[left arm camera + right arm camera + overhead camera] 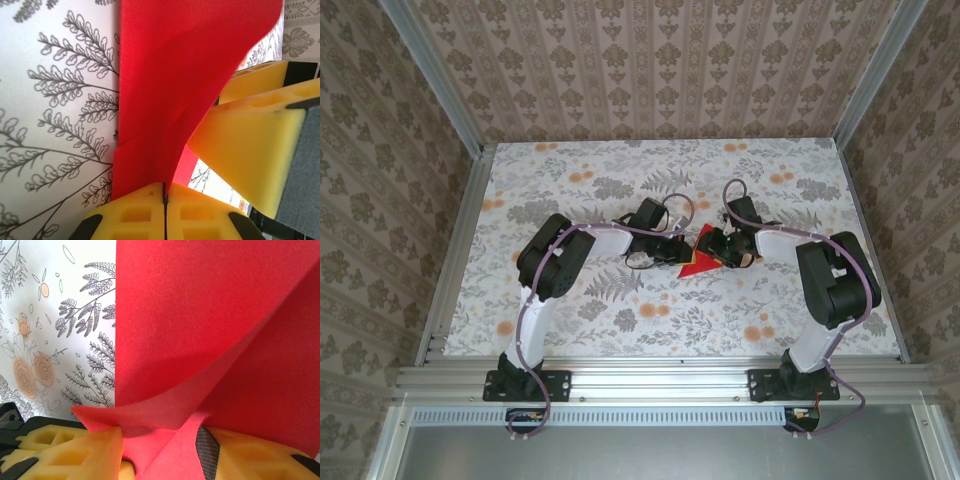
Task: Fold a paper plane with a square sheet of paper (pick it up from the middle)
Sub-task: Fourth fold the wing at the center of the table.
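Observation:
The red sheet of paper [697,262] is folded into a pointed shape and lies low between both grippers on the middle of the table. My left gripper [672,250] comes in from the left. Its yellow fingers [135,210] are shut on the paper's [170,75] lower edge. My right gripper [718,250] faces it from the right, and its yellow fingers [250,150] sit close beside the left ones. In the right wrist view the right gripper [160,450] is open, and a curled flap of the paper [200,315] hangs between its fingers [75,450].
The floral tabletop [620,300] has bare room on every side of the grippers. Aluminium rails [450,260] border it left and right. Patterned walls stand behind and at the sides.

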{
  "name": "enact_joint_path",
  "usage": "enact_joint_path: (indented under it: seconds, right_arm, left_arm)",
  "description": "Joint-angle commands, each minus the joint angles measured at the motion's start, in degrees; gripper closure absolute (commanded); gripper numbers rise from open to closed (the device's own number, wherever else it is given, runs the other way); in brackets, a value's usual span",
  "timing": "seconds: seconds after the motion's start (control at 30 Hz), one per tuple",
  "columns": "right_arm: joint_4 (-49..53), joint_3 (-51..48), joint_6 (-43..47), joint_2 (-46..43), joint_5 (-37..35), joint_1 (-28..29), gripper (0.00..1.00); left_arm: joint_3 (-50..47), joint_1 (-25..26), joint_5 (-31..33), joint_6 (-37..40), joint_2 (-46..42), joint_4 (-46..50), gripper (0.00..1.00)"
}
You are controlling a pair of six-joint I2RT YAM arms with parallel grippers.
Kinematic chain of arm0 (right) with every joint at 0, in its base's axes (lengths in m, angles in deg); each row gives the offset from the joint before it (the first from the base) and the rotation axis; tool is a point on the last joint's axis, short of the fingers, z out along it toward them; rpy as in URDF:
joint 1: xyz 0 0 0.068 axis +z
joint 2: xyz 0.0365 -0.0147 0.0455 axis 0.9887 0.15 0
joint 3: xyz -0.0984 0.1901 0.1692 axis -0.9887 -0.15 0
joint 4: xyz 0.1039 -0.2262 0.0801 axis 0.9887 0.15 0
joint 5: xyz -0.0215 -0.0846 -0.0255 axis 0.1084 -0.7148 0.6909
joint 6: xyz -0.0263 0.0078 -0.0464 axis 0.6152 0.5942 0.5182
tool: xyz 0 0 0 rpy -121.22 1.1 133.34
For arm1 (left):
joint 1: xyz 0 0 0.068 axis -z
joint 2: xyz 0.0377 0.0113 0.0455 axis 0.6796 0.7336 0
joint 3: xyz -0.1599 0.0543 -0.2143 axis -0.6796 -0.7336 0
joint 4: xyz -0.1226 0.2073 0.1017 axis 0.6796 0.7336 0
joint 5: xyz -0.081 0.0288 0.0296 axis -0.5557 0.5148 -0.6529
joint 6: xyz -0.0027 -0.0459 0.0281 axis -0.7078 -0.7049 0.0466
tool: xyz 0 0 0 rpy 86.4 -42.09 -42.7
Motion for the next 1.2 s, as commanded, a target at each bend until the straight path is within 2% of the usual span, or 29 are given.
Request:
enact_joint_path:
  seconds: [0.0, 0.3, 0.5, 0.7, 0.97, 1.17]
  right_arm:
    - [8.2, -0.4, -0.2, 3.9, -7.0, -0.1, 0.52]
    - [11.7, 0.9, -0.9, 5.4, -9.2, 0.2, 0.52]
    - [12.4, 1.4, -1.1, 5.6, -9.5, 0.3, 0.52]
    - [12.7, 1.4, -1.6, 5.7, -9.7, 0.4, 0.51]
    - [13.7, 1.8, -3.5, 6.0, -11.2, 0.7, 0.5]
    - [15.7, 3.1, -3.8, 6.8, -12.2, 1.2, 0.49]
  left_arm:
    - [1.1, -0.2, -0.6, -0.7, 0.6, 1.4, 0.89]
    - [-0.3, -0.7, -1.2, -2.6, -1.9, -0.8, 0.79]
    - [-2.4, -1.4, -1.1, -3.0, -5.0, -1.2, 0.76]
    - [-5.9, -2.2, 3.2, -1.0, -10.0, -1.1, 0.75]
    - [-7.3, 0.2, 11.1, 3.1, -11.8, -0.9, 0.73]
    - [-8.0, 1.7, 9.9, 4.4, -11.7, -3.7, 0.73]
